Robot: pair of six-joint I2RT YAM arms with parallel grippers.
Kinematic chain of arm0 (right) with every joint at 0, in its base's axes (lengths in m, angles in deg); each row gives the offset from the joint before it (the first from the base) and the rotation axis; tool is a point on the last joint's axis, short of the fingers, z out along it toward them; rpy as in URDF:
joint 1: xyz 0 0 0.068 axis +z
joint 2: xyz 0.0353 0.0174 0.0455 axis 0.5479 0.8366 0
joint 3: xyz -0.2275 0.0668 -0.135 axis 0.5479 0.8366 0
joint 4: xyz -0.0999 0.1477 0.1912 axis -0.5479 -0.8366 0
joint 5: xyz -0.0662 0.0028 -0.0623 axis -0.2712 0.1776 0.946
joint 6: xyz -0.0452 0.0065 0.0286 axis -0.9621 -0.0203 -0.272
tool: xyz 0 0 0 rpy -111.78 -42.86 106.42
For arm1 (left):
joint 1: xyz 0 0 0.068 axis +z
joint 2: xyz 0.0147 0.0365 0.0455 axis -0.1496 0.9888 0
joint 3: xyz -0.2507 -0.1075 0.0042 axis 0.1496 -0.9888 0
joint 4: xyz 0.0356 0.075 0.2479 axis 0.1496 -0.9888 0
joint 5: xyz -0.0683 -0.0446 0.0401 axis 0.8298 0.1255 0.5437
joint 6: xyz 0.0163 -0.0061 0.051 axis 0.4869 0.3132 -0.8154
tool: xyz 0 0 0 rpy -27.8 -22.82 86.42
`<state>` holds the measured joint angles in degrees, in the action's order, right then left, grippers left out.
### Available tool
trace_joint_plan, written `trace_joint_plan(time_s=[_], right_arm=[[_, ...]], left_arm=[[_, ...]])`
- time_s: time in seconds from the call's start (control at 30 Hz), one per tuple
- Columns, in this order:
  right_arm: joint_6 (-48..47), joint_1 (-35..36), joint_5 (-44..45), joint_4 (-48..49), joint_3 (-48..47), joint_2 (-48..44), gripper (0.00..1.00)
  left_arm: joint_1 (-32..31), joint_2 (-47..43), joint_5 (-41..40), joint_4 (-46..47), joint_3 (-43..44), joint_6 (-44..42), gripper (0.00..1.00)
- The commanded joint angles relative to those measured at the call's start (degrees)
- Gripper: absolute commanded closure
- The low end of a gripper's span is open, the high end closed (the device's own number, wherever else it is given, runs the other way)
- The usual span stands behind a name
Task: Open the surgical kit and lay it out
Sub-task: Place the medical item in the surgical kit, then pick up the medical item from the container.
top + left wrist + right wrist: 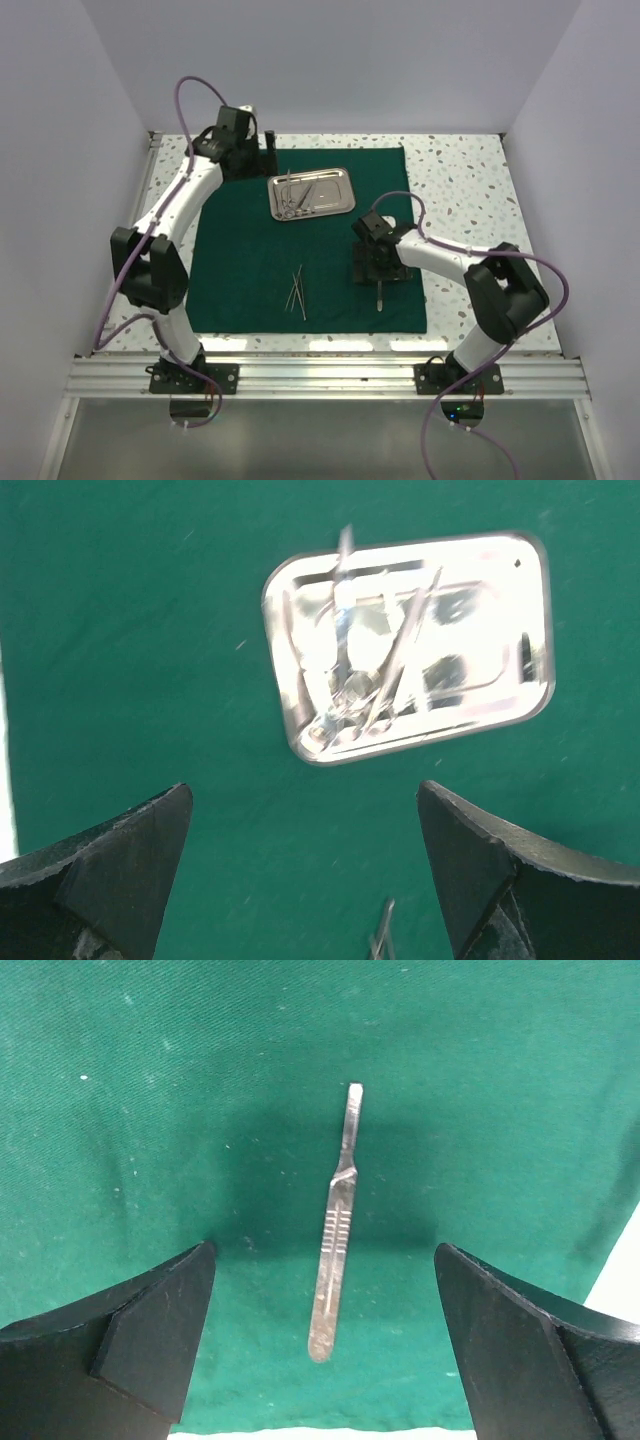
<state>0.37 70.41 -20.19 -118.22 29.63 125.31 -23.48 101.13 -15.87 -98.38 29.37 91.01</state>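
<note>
On the speckled table (470,190) I find the dark green cloth (240,260) opened out flat, covering the middle of the surface.

Steel tray (311,193): it sits on the far part of the cloth, right of the left arm's wrist. It holds several thin instruments (375,680), at least one ring-handled, lying crossed; glare in the left wrist view prevents an exact count.

Loose items: a small bundle of thin tweezers (297,290) lies on the cloth near its near-middle, well apart from the tray. A flat steel scalpel handle (335,1230) lies on the cloth toward its near right corner, close to the cloth's near edge.

Left claw (305,810): spread wide, nothing between the fingers, positioned over the far left part of the cloth, with the tray ahead of it in its own view.

Right claw (325,1260): spread wide over the scalpel handle, which lies between the fingers (160,1330) without touching either. Nothing is gripped.
</note>
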Motion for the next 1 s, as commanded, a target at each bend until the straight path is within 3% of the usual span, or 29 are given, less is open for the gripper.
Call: trace_joint_plan(time_s=[0.0,0.2,0.53,0.97], right_arm=[[-1.9,-0.4,2.9,-2.6,-3.7,-5.4,0.04],[-4.6,-0.5,4.7,-8.9,-10.6,-12.8,0.04],[-9.0,-1.0,8.6,-14.9,-15.6,-15.2,0.04],[-10.2,-2.9,9.5,-15.9,-19.3,-9.2,0.05]], left_arm=[[-1.8,3.9,-1.9,-0.5,6.7,0.3,0.02],[-4.3,14.0,-1.8,1.2,12.6,-0.8,0.04],[-8.4,28.5,-1.2,4.1,24.3,-3.8,0.05],[-10.3,40.0,3.6,7.0,30.3,-4.4,0.09]])
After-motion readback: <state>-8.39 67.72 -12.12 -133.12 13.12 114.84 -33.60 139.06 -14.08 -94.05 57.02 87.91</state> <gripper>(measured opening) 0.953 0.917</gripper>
